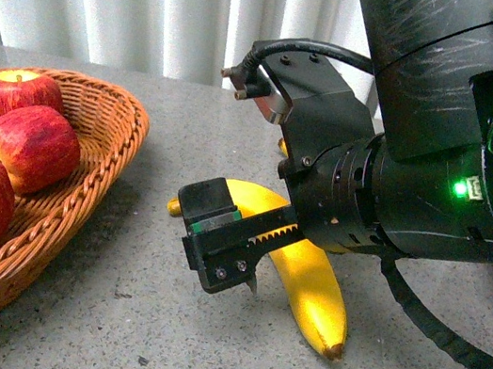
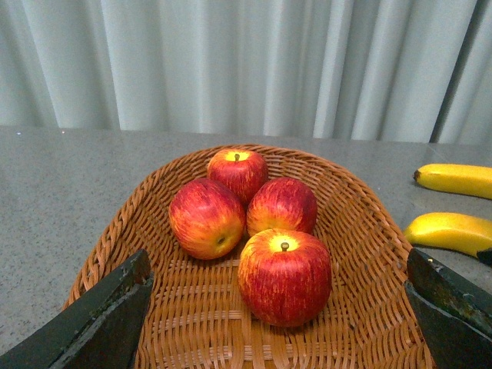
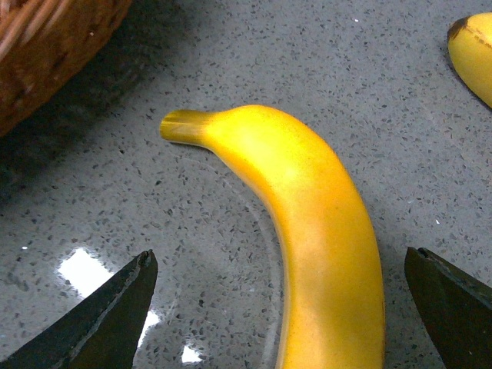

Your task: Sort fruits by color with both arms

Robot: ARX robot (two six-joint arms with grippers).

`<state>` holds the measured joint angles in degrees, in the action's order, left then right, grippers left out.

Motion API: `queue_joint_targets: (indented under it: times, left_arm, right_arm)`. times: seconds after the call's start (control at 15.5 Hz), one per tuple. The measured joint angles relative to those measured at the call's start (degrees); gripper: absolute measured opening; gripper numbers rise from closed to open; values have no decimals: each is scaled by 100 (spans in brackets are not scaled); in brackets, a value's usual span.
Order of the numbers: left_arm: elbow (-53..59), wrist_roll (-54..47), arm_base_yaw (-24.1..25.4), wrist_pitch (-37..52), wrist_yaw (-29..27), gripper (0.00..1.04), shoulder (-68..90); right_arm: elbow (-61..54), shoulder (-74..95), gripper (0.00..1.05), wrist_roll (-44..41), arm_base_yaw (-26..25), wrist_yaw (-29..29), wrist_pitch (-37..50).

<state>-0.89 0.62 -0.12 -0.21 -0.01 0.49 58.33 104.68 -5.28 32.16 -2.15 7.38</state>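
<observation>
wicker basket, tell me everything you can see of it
The wicker basket is oval and shallow, woven of tan-brown cane with a braided rim and flaring sides. It sits flat on the grey speckled table, at the left of the front view, and holds four red apples clustered together. Nothing else touches it.

Four red apples (image 2: 284, 277) with yellow patches and short stems, bunched together in wicker basket (image 2: 369, 231), stems up-ish. Yellow banana (image 1: 313, 292) flat on grey counter (image 1: 198, 348) beside basket, dark tip toward camera. Second banana (image 2: 457, 179) further back. Right gripper (image 3: 278, 257) spread wide over near banana. Left gripper (image 2: 278, 261) spread above apples.
</observation>
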Motion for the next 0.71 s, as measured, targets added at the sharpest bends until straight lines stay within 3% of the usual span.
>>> queue_joint_targets:
  times: [0.26,0.32,0.39,0.52,0.71]
  left_arm:
    - [0,0,0,0,-2,98,0]
    - [0,0,0,-2,-2,98,0]
    - [0,0,0,0,0,98,0]
    - [0,0,0,0,-2,98,0]
    - [0,0,0,0,0,98,0]
  right_arm:
    - [55,304,98,-326,-118,157,-39]
    - [44,398,87,-343,-142,164,9]
    - [28,398,61,-332,-142,81,81]
    - [24,393,40,-199,-151,-50,131]
    - [13,365,34,-28,-229,-195,212]
